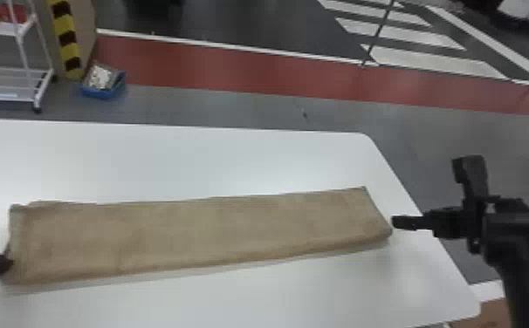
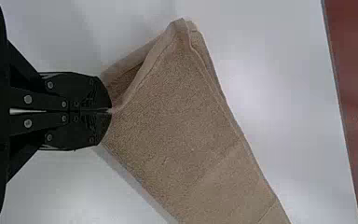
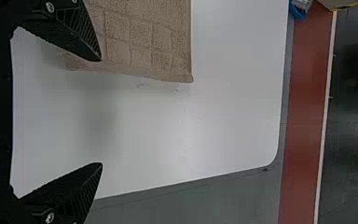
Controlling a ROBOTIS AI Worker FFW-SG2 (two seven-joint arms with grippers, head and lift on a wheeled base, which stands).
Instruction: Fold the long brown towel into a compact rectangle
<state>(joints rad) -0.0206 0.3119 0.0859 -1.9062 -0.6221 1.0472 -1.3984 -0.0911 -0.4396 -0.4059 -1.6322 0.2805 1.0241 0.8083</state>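
Presently, head view: brown towel point(image 1: 198, 231) lies as a long folded strip on white table point(image 1: 189, 161), left gripper point(image 1: 9, 263) at its left end, right gripper point(image 1: 425, 194) off its right end; left wrist view: fingers together, clamped on towel edge; right wrist view: fingers wide apart, towel end near one

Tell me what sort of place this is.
Probably an industrial or warehouse-style floor: a striped yellow-and-black post, a red floor lane and a white wire rack stand beyond the table.
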